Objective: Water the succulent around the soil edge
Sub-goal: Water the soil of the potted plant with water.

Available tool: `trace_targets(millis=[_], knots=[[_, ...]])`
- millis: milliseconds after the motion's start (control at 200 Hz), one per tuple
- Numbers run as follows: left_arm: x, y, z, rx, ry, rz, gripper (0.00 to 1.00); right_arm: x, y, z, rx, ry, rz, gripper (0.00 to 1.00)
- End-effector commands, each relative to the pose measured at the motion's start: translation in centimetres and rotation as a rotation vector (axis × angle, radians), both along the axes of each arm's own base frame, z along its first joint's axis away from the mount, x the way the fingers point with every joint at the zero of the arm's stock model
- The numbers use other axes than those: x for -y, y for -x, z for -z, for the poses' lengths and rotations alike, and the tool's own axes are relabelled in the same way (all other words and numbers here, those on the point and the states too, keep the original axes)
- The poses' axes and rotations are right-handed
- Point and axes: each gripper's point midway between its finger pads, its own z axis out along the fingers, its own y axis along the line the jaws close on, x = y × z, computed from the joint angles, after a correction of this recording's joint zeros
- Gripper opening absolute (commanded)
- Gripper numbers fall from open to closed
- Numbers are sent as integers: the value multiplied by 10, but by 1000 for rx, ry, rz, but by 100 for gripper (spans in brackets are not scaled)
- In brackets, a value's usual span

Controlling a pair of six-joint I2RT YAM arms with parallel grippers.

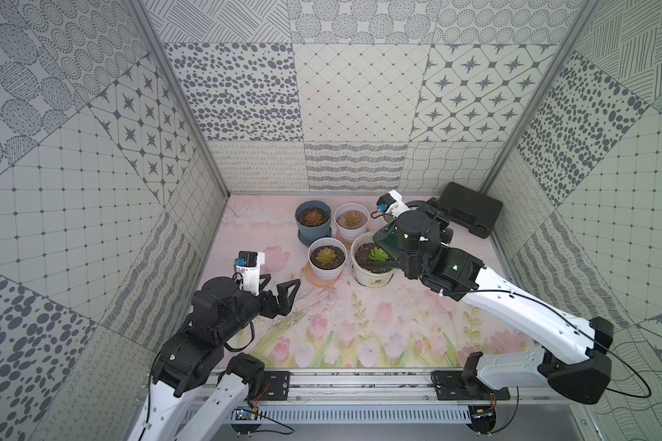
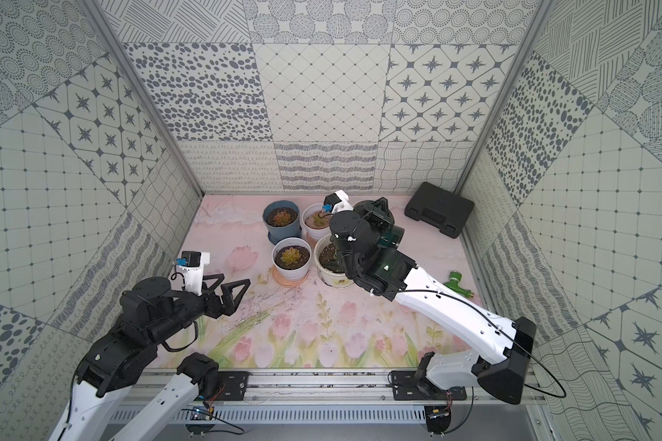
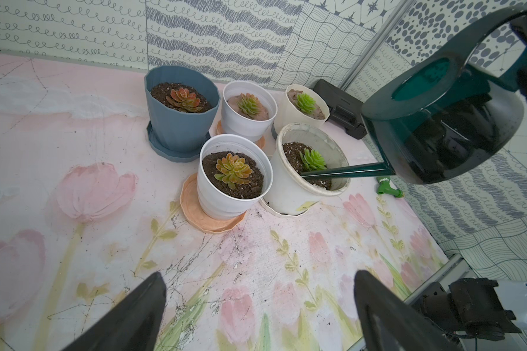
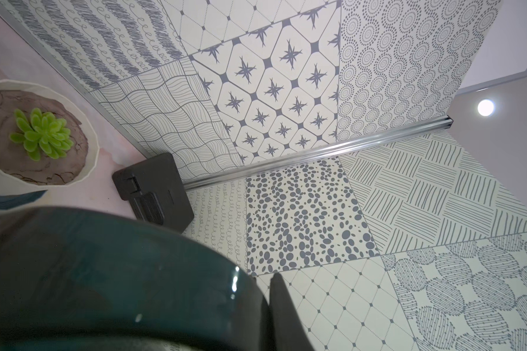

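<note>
In both top views the left arm [image 1: 192,343] fills the lower left, its jaws spread wide and empty over the counter [image 1: 322,324]. Right of centre, the right jaws are clamped on the handle of the green watering can [image 1: 383,237]. In the left wrist view its spout [image 3: 344,171] reaches over the soil just beside the succulent [image 3: 312,158] in the cream pot [image 3: 289,194].

Grey-and-white patterned panels [image 1: 352,95] walled me in on three sides, joined by silver corner rails [image 1: 177,95]. Under my left gripper [image 1: 279,287] lay a pale pink mat [image 1: 360,332] painted with tulips, scuffed and dirt-flecked just beside it. High above it, past the wall tops, a round ceiling light [image 4: 486,107] glowed.
</note>
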Motion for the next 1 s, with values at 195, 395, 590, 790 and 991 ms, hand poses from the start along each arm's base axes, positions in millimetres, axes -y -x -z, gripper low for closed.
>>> trace_targets(millis=[195, 395, 590, 790, 991], knots=[[1, -2, -8, 49, -4, 11, 99, 39, 8, -17, 164, -257, 91, 0], [3, -2, -8, 48, -1, 19, 99, 76, 32, 3, 246, -382, 139, 0], [3, -5, -4, 32, -1, 13, 99, 102, 49, 34, 325, -509, 169, 0], [2, -10, -1, 17, -10, -2, 99, 127, 72, 64, 438, -793, 131, 0], [-1, -13, 2, 12, -23, -21, 99, 152, 91, 83, 528, -1058, 80, 0]])
